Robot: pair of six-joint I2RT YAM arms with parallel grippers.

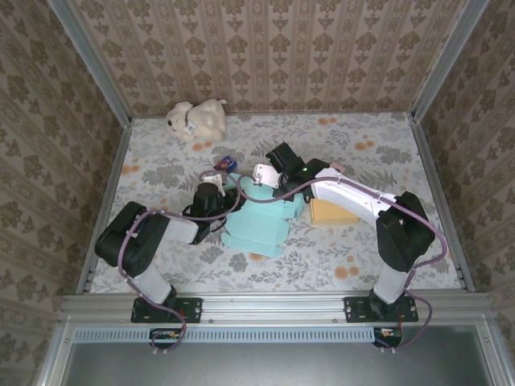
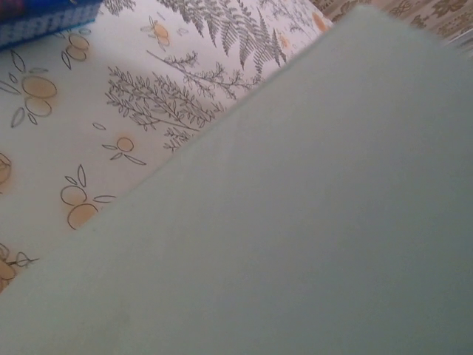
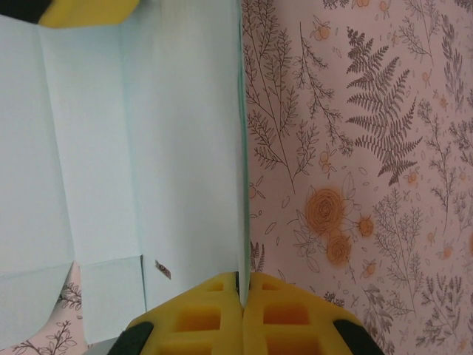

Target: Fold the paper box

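The paper box point(image 1: 259, 223), a pale teal sheet partly folded, lies in the middle of the top view on the flowered table point(image 1: 362, 265). At the bottom of the right wrist view, the right gripper point(image 3: 242, 287) has its yellow pads point(image 3: 199, 318) pressed together on a thin panel edge of the box. In the top view the left gripper point(image 1: 211, 195) sits at the box's left edge; I cannot tell whether its jaws are spread. A stuffed toy point(image 1: 195, 119) rests at upper left, and a yellow block point(image 1: 331, 214) lies just right of the box.
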